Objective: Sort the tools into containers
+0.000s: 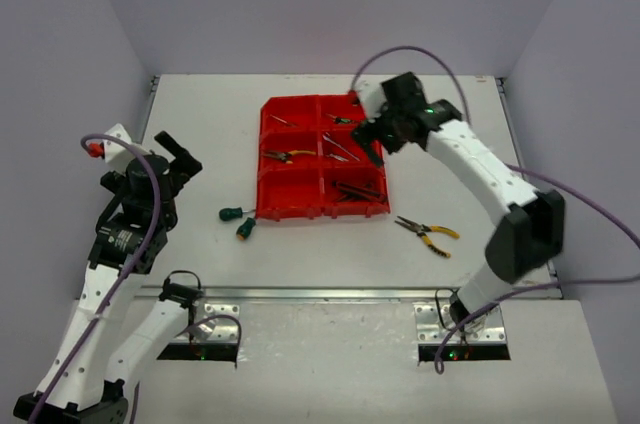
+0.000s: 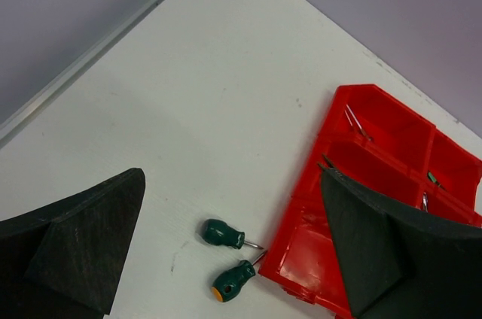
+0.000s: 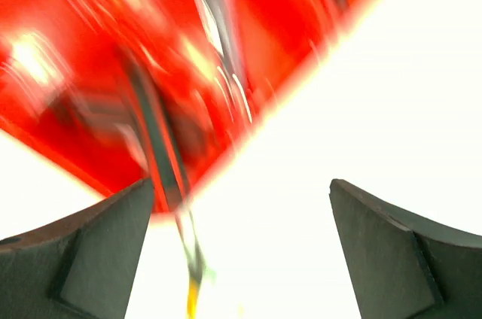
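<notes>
The red six-compartment bin block sits mid-table with several tools in it, among them yellow-handled pliers. Two green screwdrivers lie on the table by its left front corner. They also show in the left wrist view, tips toward the bin. Yellow/black pliers lie right of the bin's front. My left gripper is open and empty, left of the bin and raised. My right gripper hovers over the bin's right side, open and empty. The right wrist view is blurred.
Grey walls close the table on three sides. A metal rail runs along the near edge by the arm bases. In the right wrist view the bin is a red smear, with a dark and yellow streak below it.
</notes>
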